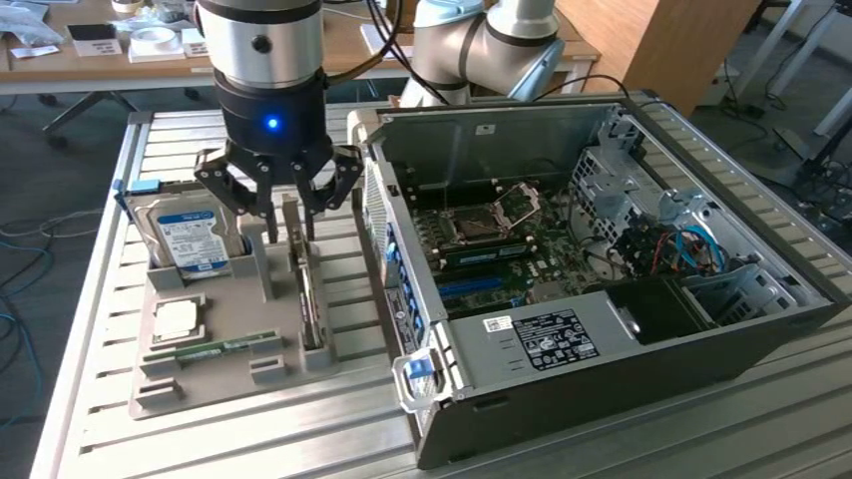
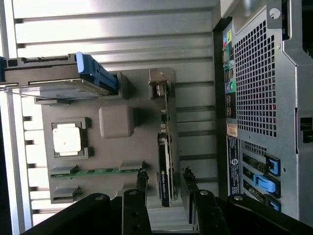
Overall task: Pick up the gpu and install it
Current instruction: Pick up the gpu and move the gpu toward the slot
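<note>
the gripper [image 1: 286, 236], part open, hangs over the gpu [image 1: 310, 299] standing on edge in the tray [image 1: 200, 384] at the exterior view's left of the case [image 1: 600, 374]; we judge an off-centre close could tilt or jam it.

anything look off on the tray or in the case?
Nothing stands out. The gpu stands on edge in its slot on the tray; hard drive, CPU and RAM stick sit in their holders. The case lies open. The gripper hangs open over the gpu.
</note>
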